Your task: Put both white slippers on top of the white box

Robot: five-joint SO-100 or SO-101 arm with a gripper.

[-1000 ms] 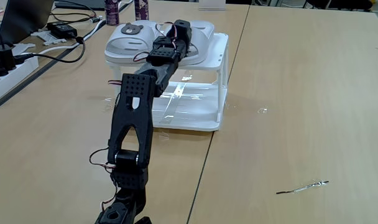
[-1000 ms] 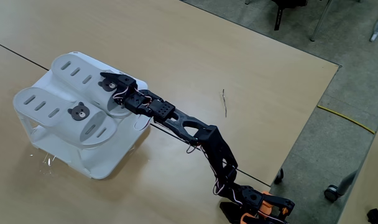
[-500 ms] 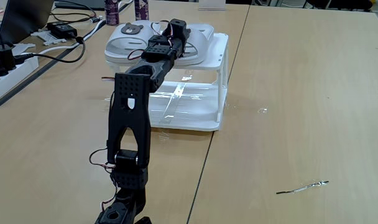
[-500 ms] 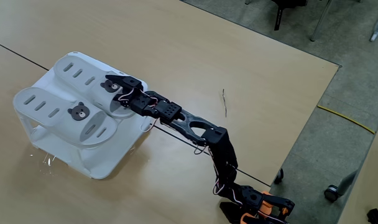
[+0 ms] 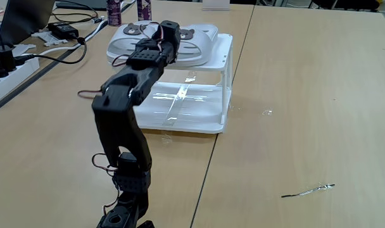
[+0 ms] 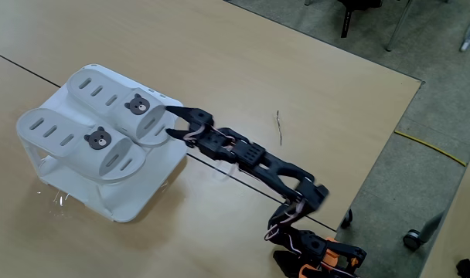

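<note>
Gripper (image 6: 171, 122) sits empty with its jaws spread, just off the box's edge at about 3 o'clock from the nearer slipper. Both white slippers (image 6: 103, 123) lie side by side on the white box (image 6: 134, 202), looks done. Best move now is probably backing straight out without clipping that toe.

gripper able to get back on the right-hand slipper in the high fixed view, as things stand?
Probably yes. The gripper sits open just off the box edge, beside that slipper's toe end, with nothing between them. The other slipper lies alongside, out of the way.
</note>
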